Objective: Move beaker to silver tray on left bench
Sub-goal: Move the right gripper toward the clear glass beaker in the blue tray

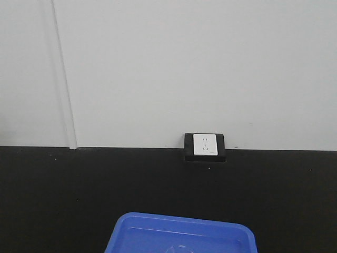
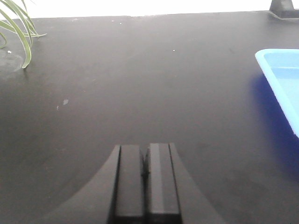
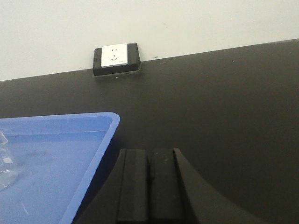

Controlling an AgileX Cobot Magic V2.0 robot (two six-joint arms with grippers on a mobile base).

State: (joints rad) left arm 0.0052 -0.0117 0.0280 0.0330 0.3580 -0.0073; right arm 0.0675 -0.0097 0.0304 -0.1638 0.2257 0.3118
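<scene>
A: Where is the beaker?
B: In the near part of the blue tray (only an edge shows). Clear glass: likely light, slick, fragile. Grip the wall below the rim.
A: Fingers?
B: Together and empty on both the left gripper and the right gripper.

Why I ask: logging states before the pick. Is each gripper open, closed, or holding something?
Left gripper: closed, empty.
Right gripper: closed, empty.
</scene>
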